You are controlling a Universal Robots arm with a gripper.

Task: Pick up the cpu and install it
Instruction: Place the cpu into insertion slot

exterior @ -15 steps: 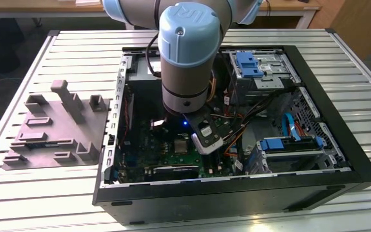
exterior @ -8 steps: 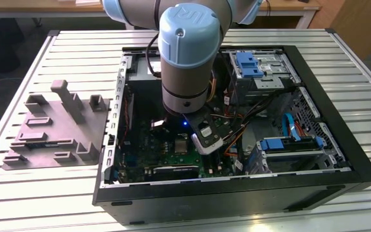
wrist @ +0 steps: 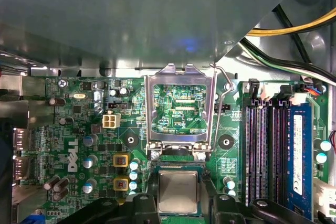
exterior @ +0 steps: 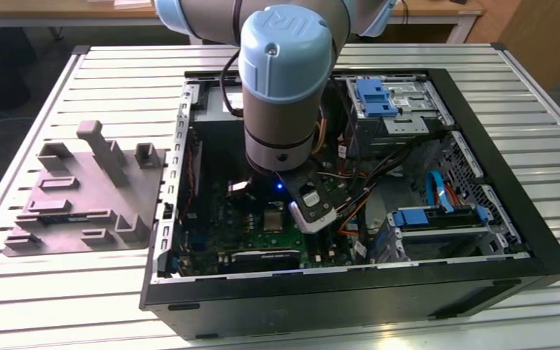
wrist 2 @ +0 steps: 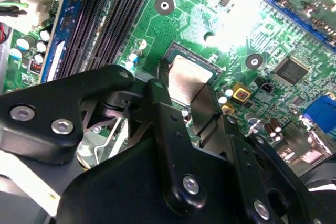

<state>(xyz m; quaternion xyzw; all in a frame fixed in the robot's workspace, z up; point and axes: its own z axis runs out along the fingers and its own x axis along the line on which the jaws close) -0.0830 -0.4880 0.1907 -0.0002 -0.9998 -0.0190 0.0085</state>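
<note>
The cpu (wrist: 178, 191) is a small silvery square lying at the dark socket of the green motherboard (wrist: 79, 129); in the second wrist view the cpu (wrist 2: 185, 76) sits in the socket frame. My gripper (wrist 2: 184, 90) straddles it, black fingers (wrist 2: 164, 85) at two opposite edges, part open and not shut on the chip. In the first wrist view the gripper (wrist: 178, 205) flanks the chip on both sides. The socket's metal lid (wrist: 181, 106) stands flipped open beyond it. In the exterior view the arm (exterior: 280, 109) reaches down into the open computer case (exterior: 513, 219).
Memory slots (wrist: 262, 150) and a blue module (wrist: 299, 156) run beside the socket. Yellow and black cables (wrist: 294, 30) hang nearby. A metal panel (wrist: 131, 14) overhangs the board. A grey moulded holder (exterior: 85, 197) lies on the slatted table at the exterior view's left.
</note>
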